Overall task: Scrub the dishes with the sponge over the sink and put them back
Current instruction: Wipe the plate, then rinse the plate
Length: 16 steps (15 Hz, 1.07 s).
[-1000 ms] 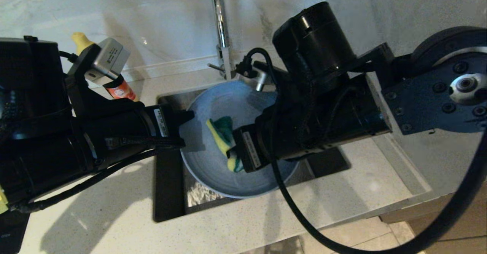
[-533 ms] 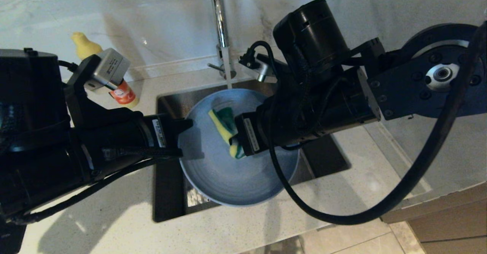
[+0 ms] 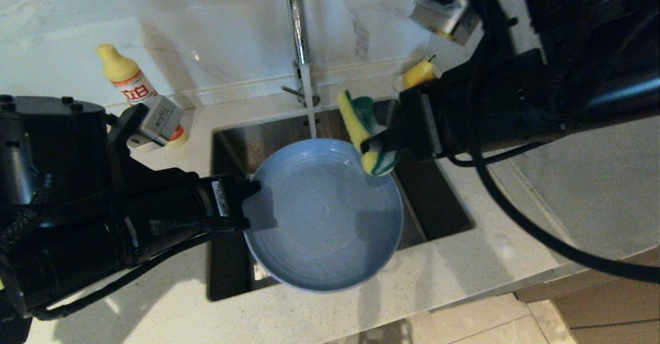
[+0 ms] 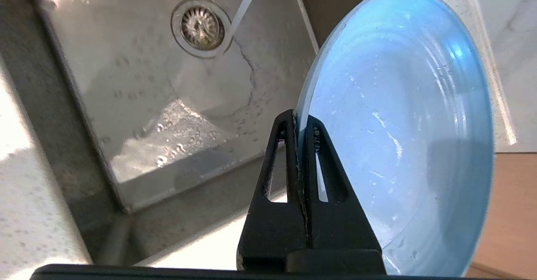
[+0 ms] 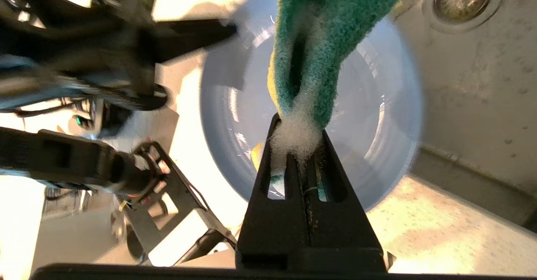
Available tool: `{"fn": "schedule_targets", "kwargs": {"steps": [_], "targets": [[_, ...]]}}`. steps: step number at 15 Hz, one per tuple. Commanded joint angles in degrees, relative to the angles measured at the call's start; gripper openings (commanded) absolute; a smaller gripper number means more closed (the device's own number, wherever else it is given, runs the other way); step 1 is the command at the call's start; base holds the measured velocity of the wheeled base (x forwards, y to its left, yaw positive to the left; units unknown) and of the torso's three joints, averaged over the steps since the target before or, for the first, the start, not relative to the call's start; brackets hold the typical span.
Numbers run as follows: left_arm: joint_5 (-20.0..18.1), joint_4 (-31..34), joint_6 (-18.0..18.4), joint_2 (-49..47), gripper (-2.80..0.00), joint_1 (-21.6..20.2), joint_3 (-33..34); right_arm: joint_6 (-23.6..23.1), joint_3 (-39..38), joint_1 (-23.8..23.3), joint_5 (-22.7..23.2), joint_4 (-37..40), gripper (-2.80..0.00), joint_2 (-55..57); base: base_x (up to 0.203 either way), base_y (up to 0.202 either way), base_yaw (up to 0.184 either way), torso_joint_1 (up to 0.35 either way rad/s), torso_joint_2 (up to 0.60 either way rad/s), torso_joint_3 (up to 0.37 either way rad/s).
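Observation:
My left gripper is shut on the left rim of the grey-blue plate, holding it over the front of the steel sink. The plate is wet and streaked. My right gripper is shut on the yellow and green sponge, which is squeezed and foamy at the jaws. The sponge hangs above the plate's far right rim, off its surface. The other dishes are out of view.
Water runs from the chrome tap into the basin toward the drain strainer. A yellow detergent bottle stands on the counter at the back left. A yellow fruit sits behind the sink's right corner. Pale speckled countertop surrounds the basin.
My right arm has lifted the sponge off the plate's middle and swung up and back to the right. The plate has sunk slightly toward the front, still in my left gripper.

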<state>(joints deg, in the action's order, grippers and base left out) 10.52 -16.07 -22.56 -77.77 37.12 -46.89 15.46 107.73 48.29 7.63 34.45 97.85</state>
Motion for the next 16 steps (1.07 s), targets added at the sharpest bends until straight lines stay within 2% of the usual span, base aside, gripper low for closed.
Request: {"fn": "schedule_targets", "kwargs": {"steps": [1,3,6,9,12,16], "targets": [[0.15,-0.10,-0.99,-2.02,-2.80,-0.25,0.04,0.10,-0.15,0.00,0.16,0.54,-2.80,-4.51,0.000,0.000,0.000,0.000,0.00,0.000],[0.20,-0.16,-3.90,-7.84,-2.80,-2.48,-0.30,0.47,-1.08,-1.19,0.39,1.25,-2.80,-7.74,0.000,0.000,0.000,0.000,0.00,0.000],[-0.02,-2.86,-9.08,-16.25,-2.80,-9.04,-3.05,1.52,-6.84,-8.96,3.68,-0.74,-2.80,-8.10,0.000,0.000,0.000,0.000,0.00,0.000],[-0.13,-6.71,-13.41,-23.70,-2.80,-13.96,-9.46,3.55,-12.14,-16.23,11.21,-12.71,-2.80,-7.59,0.000,0.000,0.000,0.000,0.00,0.000],[-0.54,-7.12,-17.63,-28.07,-2.80,-15.33,-16.88,7.41,-14.56,-19.63,14.69,-21.52,-2.80,-6.92,0.000,0.000,0.000,0.000,0.00,0.000],[-1.86,-7.41,-18.00,-32.17,-2.80,-15.32,-22.87,7.57,-18.09,-21.75,15.40,-23.75,-2.80,-7.68,0.000,0.000,0.000,0.000,0.00,0.000]]}}
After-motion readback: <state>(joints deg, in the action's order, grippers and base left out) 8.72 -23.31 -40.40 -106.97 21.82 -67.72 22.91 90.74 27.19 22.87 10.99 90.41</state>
